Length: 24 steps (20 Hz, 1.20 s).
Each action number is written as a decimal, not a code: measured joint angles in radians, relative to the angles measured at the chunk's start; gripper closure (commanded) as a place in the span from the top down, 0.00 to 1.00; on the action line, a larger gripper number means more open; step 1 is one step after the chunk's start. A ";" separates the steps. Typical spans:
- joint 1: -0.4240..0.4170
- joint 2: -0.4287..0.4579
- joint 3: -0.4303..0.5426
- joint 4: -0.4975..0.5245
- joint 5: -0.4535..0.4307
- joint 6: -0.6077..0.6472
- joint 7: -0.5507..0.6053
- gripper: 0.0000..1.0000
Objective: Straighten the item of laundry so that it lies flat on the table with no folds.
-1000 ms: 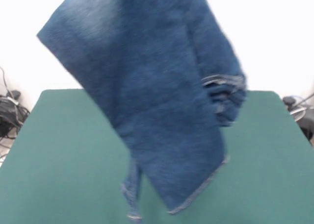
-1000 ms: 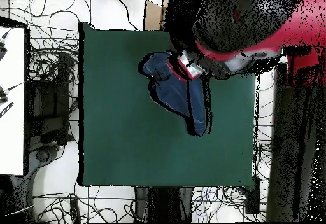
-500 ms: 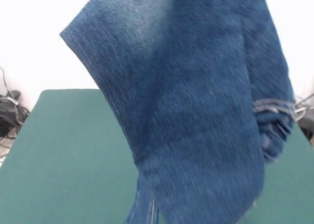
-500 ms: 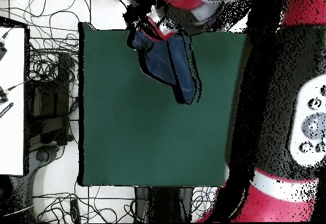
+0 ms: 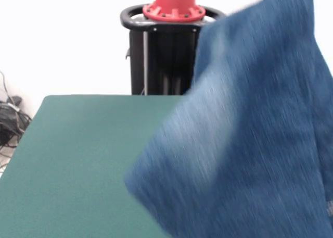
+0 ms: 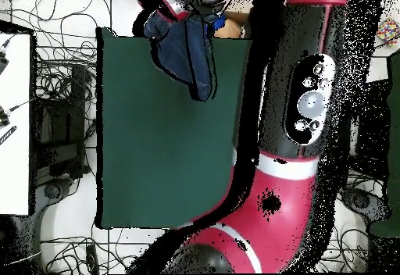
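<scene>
The medium-blue denim jeans (image 5: 250,154) carry paler, faded whitish patches. The large rectangular cloth-topped surface (image 5: 78,160) is a plain dark green, unpatterned. The robot's arm (image 6: 301,108) is red and black, its pedestal (image 5: 166,45) black under a red cap.

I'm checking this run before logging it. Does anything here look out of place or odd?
Yes. The jeans are not on the table at all: they hang bunched in the air, close to the front camera. From overhead they sit at the table's edge farthest from the robot's base, reaching past it, under the arm.
</scene>
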 measured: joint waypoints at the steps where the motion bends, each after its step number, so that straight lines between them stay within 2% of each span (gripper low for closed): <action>1: 0.003 0.015 0.022 -0.015 -0.028 0.000 0.000 0.00; 6: 0.012 0.102 0.148 -0.074 -0.188 0.000 0.000 0.00; 7: 0.011 0.116 0.160 -0.076 -0.197 0.000 0.000 0.00; 9: 0.008 0.138 0.166 -0.072 -0.189 -0.001 0.000 0.00; 12: -0.026 0.151 0.159 -0.008 -0.116 -0.030 0.000 0.00; 15: -0.100 0.133 0.147 0.132 -0.020 -0.114 0.000 0.00; 18: -0.207 0.089 0.143 0.315 0.054 -0.242 0.000 0.00; 22: -0.383 0.006 0.143 0.574 0.119 -0.445 0.000 0.00; 23: -0.456 -0.029 0.143 0.667 0.137 -0.514 0.000 0.00; 24: -0.492 -0.046 0.143 0.711 0.145 -0.546 0.000 0.00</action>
